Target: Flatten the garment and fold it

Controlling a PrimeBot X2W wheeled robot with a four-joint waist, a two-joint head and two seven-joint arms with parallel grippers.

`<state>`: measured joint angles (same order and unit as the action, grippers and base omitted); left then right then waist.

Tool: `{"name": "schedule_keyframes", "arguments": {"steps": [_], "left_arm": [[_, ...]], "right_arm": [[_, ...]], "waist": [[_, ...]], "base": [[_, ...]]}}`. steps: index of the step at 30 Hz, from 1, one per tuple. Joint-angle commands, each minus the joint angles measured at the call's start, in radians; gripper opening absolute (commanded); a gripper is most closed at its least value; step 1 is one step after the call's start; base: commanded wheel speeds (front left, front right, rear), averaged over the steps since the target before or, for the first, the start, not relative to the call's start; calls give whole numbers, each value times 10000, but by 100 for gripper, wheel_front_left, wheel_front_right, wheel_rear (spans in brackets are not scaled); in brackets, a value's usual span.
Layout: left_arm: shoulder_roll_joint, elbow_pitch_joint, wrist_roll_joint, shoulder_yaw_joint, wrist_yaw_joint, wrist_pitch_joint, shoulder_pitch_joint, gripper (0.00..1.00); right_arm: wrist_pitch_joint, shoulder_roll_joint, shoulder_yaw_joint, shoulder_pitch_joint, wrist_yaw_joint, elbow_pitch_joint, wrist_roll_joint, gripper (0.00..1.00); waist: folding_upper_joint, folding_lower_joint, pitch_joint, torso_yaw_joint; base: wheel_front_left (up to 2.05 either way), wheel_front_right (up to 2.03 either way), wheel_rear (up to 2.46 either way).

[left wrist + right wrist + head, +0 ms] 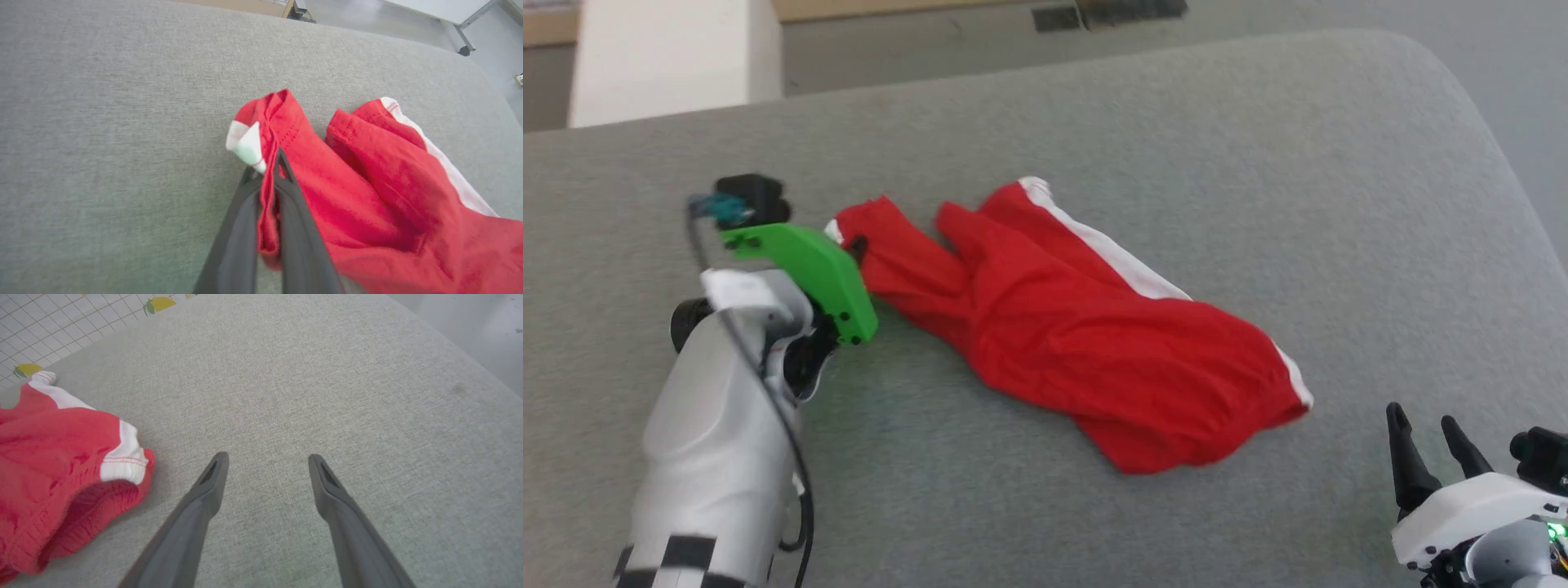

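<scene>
Red white-striped fabric shorts [1086,343] lie rumpled on a grey padded desk [1176,122]; left gripper [271,163] jaws clench a hem, right gripper [267,459] jaws gape.

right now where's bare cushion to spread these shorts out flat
Bare grey cushion runs wide between the garment and the far edge, and along the near edge between the left arm and the right gripper. Crowded at the garment's left end, where the left gripper is shut on a hem.

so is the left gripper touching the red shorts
Touching: the left wrist view shows the left gripper shut on a red fold of the garment.
</scene>
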<state>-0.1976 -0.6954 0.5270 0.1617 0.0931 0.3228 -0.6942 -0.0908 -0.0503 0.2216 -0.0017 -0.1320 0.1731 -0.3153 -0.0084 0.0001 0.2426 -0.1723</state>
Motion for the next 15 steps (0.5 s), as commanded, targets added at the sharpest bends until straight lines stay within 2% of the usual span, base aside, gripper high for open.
{"name": "schedule_keyframes", "arguments": {"steps": [1,2,5,10,12,15], "left_arm": [[-101,335,192,-188,27,-238,411,0],[-169,895,327,-324,-18,-342,1000,0],[-272,1955,587,-736,-390,-491,2185,0],[-390,4087,881,-1542,-1549,-389,5170,0],[-257,4857,1043,-1781,-1988,-212,6437,0],[136,5862,1300,-1844,-2410,104,8083,0]], "right_arm": [[-74,1,-12,59,13,-47,60,100],[-174,1,-45,182,13,-55,47,100],[-253,1,-130,311,13,-59,10,100],[-303,1,-321,463,13,-36,-90,100],[-309,1,-386,493,13,-19,-125,100],[-287,1,-411,520,13,20,-162,100]], "waist": [[84,-1,-1328,1402],[84,-1,-1616,1775],[84,-1,-1955,2201],[84,-1,-2326,2681],[84,-1,-2397,2784],[84,-1,-2448,2910]], "base": [[0,0,0],[0,0,0],[0,0,0],[0,0,0],[0,0,0],[0,0,0]]}}
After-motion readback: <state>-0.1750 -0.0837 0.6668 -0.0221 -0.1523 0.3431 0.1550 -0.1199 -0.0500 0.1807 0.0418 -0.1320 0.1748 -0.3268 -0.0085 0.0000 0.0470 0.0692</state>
